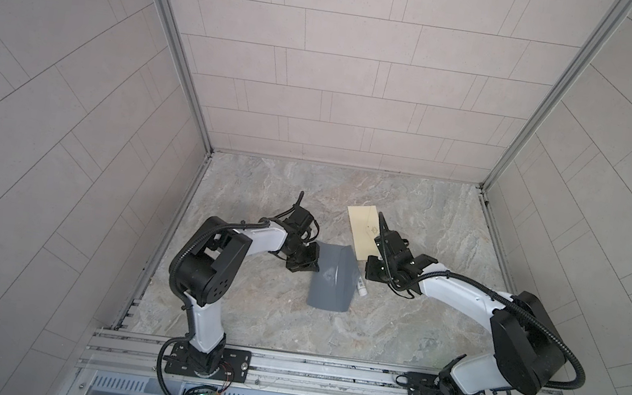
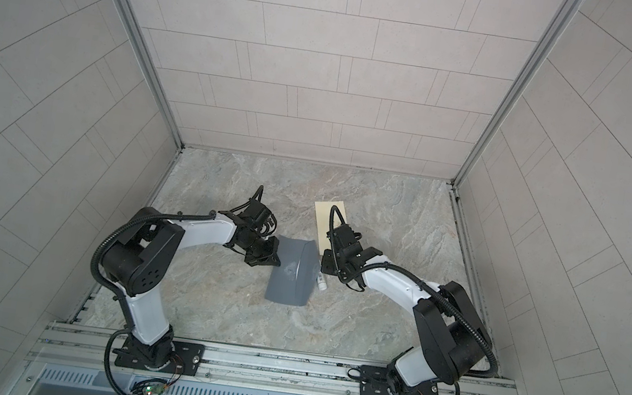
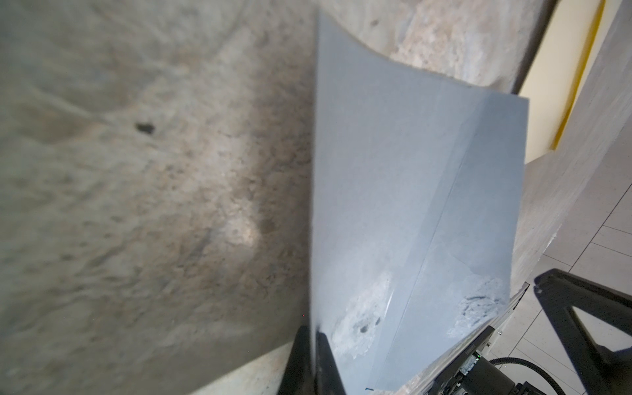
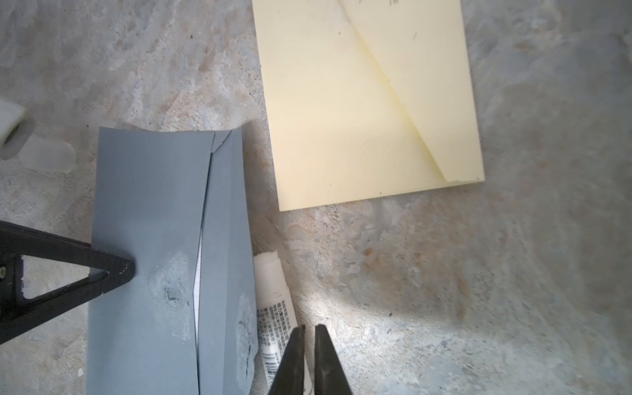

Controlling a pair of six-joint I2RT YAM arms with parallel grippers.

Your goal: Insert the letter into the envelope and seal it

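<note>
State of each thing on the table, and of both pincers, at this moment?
envelope: bowed, flap not sealed, one edge gripped.
letter: flat on the table, outside the envelope.
glue stick: lying on its side against the envelope.
left pincer: shut on the envelope's edge.
right pincer: nearly shut, empty, over the glue stick.

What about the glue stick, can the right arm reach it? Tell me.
Likely yes: the right gripper hangs beside the glue stick, nothing between; the nearly shut jaws must open first.
</note>
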